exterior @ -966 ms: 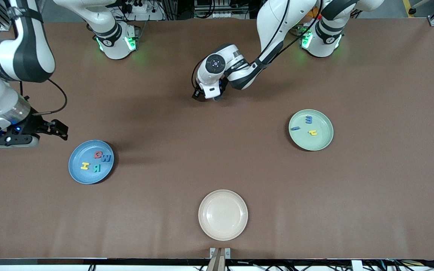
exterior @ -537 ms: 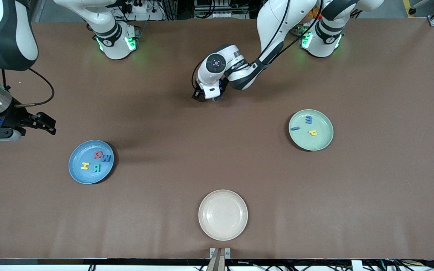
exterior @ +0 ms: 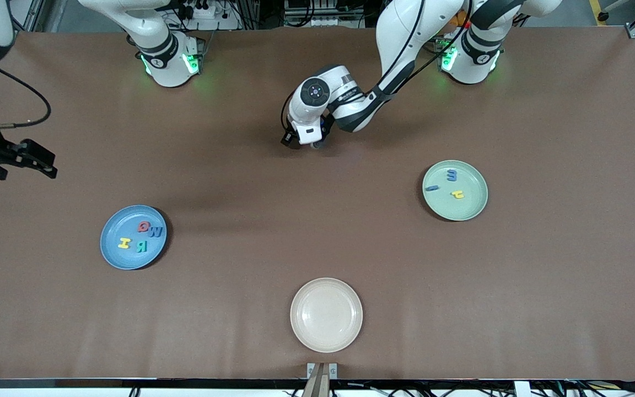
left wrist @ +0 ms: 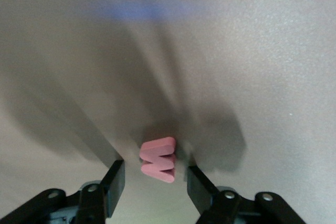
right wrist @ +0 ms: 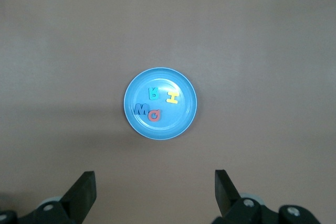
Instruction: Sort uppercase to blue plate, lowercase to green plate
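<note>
**Last lowercase letter between the left tool's fingers; both plates loaded**

Nearest the front camera: cream plate (exterior: 326, 315), bare, at the surface's (exterior: 317, 242) near edge, midway between the arms' ends.

Next out, toward the right arm's end: blue plate (exterior: 133, 237). It holds four capitals: red Q (exterior: 144, 225), blue W (exterior: 155, 231), yellow H (exterior: 124, 242), teal R (exterior: 141, 246). Q and W touch or nearly touch; H and R lie beside each other nearer the camera. The H's long axis runs along the surface's length.

Slightly farther, toward the left arm's end: green plate (exterior: 455, 190), holding blue m (exterior: 452, 175), dark blue i (exterior: 432, 188) and yellow r-like letter (exterior: 457, 194), all apart from one another. The i's long axis runs along the surface's length.

Right tool (exterior: 31, 160) hangs at the right arm's edge of the surface, fingers spread wide and holding nothing; in its wrist view the blue plate sits far below, between the fingers.

Farthest: left tool (exterior: 309, 142), low over the surface near its middle, close to the bases. Left wrist view shows the red w (left wrist: 157, 159) between the two fingers (left wrist: 116, 181), lying flat. A gap shows between it and each finger; it is not gripped.

Surface: brown matte covering. Cables and equipment line the room at the bases' edge.
</note>
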Tool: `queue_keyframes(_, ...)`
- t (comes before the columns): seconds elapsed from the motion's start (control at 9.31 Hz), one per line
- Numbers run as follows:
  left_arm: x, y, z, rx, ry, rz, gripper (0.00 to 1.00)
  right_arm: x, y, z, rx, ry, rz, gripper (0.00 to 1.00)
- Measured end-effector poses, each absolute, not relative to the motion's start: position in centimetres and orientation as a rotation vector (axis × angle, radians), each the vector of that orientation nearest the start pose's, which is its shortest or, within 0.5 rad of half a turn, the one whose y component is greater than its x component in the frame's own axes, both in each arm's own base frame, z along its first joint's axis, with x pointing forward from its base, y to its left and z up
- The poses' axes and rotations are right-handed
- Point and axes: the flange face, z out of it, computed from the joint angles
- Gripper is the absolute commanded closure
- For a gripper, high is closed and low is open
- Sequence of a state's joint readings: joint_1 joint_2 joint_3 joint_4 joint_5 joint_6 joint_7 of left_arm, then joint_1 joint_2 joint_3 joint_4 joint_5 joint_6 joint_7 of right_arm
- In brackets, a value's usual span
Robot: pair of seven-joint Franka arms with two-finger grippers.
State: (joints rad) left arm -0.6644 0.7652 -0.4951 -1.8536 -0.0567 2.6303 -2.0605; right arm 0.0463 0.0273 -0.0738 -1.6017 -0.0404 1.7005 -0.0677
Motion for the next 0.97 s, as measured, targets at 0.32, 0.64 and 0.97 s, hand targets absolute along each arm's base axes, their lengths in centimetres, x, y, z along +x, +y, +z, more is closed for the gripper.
queue_keyframes(0.32, 27.6, -58.2, 15.6, -2.695, -1.586, 0.566, 0.42, 57.5, -1.1, 62.3, -3.116, -0.063, -0.154, 0.00)
queue_keyframes(0.64, 28.2, -57.9, 15.6, -2.684, -1.580, 0.554, 0.46, 57.5, -1.1, 62.8, -3.112, -0.061, -0.177, 0.00)
queue_keyframes(0.97, 28.2, -57.9, 15.7, -2.679, -1.575, 0.553, 0.52, 57.5, -1.2, 62.8, -3.112, -0.059, -0.170, 0.00)
